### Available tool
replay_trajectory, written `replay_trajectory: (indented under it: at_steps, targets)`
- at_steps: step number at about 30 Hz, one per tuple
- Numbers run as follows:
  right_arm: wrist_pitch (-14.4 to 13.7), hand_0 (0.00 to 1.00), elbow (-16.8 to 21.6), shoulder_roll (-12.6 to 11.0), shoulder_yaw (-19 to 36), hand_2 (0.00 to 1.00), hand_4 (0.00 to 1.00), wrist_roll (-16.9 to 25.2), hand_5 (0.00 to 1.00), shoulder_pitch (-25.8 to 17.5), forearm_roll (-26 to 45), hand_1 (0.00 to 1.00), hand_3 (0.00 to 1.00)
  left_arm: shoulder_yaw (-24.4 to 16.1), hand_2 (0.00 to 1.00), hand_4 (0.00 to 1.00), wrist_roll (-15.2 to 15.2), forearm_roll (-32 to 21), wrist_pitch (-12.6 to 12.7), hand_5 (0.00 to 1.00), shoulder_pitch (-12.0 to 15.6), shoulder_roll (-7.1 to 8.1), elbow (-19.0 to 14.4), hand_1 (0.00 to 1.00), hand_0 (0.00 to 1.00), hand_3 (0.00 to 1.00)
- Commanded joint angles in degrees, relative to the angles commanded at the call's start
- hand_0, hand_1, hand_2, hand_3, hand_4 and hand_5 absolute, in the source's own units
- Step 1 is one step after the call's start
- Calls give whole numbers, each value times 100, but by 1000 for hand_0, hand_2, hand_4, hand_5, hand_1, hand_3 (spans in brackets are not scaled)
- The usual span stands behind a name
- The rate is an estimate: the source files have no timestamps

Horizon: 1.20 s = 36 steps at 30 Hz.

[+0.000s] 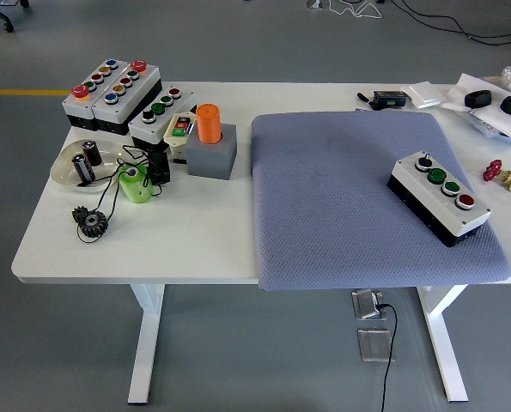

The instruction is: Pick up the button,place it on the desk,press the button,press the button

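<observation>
A white and black button box point(440, 196) lies on the grey-blue mat point(341, 206) near its right edge. It carries a black knob, two green buttons and a red button in a row. Several more button boxes point(113, 93) stand at the table's back left, with another one point(162, 115) beside them. Neither robot hand shows in the head view.
An orange cylinder point(209, 124) stands in a grey block point(212, 155). A clear dish point(85, 161), a green cup point(135, 184) and black gears point(91, 221) lie at the left. Small black and white parts point(487, 99) and a red valve point(494, 171) lie at the right.
</observation>
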Motion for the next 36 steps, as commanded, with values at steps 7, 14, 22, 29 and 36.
replay_trajectory:
  at_steps: [7,14,22,29,36]
  targets:
    - [233,998,82,-44,-42,995,998,-521,253,-10,-629,949,988,18,752,347,5,-23,0,998,11,0,0,728,669,558]
    - [153,998,166,-90,-142,998,985,-1032,224,40,-1446,961,998,-3,752,349,-21,-78,-10,998,-20,0,0,728,669,554]
    - [117,998,242,-135,-572,998,998,-1709,323,238,-2113,964,998,76,752,350,-80,-238,-8,993,-45,0,0,729,669,554]
    - [173,998,254,-173,-1108,998,956,-2031,366,548,-2340,967,998,59,752,351,-77,-218,9,991,-85,0,0,728,669,553]
    - [295,998,280,-188,-1568,998,884,-2368,360,785,-2736,966,998,120,752,351,-93,-288,-11,988,-97,0,0,728,668,552]
